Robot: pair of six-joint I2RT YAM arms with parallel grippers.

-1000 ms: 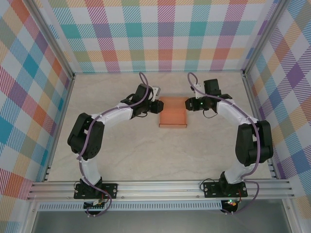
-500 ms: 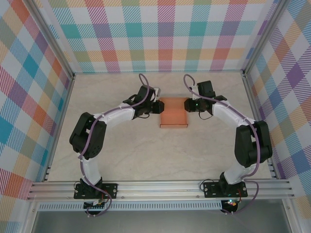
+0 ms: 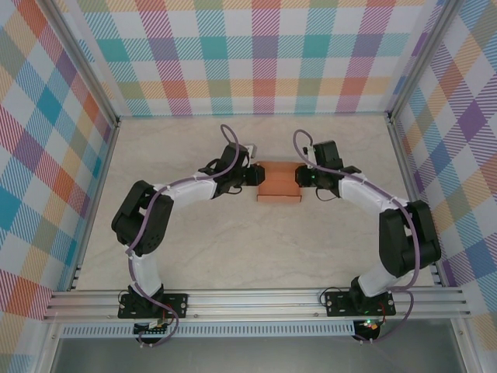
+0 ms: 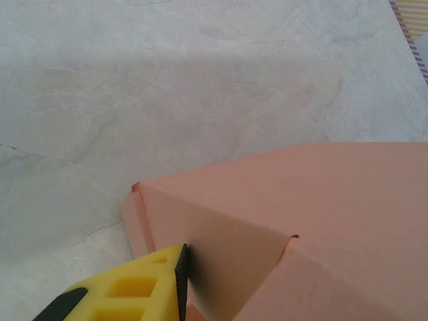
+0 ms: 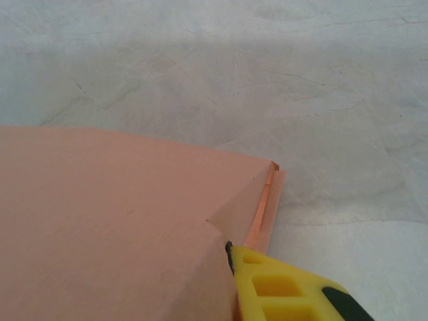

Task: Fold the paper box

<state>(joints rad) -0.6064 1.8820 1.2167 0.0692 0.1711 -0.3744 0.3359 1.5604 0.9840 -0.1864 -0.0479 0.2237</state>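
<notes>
Top external view: paper box (image 3: 279, 183) sits at the far-centre of the pale marbled table (image 3: 233, 249), a small salmon-orange rectangle lying flat, about as wide as it is deep, with a thin lip along its near edge. Left gripper (image 3: 254, 177) is at the box's left edge and right gripper (image 3: 300, 176) at its right edge, both up against the card and facing each other across it. Both arms curve in from their bases on the near rail (image 3: 256, 299); checked walls (image 3: 264, 54) on three sides. From this height the box reads as one plain block but for a fold line along its near edge, no finger gaps visible. Left wrist view gives the detail: the box (image 4: 301, 221) shows a top panel sloping down into a folded side wall, a sharp crease between them, a small notch where two panels meet and a little tab poking out at the corner nearest the table. One yellow finger (image 4: 134, 294) with a black pad lies right against that side wall. The other finger is hidden, so can't tell if the fingers are clamped on the card or just pressed to it. Right wrist view: the box (image 5: 114, 221) has a broad flat top, a diagonal fold running to the corner and a narrow flap standing off the side with a brighter orange edge. A yellow finger (image 5: 281, 287) touches the card just below that fold. Second finger hidden here too, so can't tell whether it grips.
</notes>
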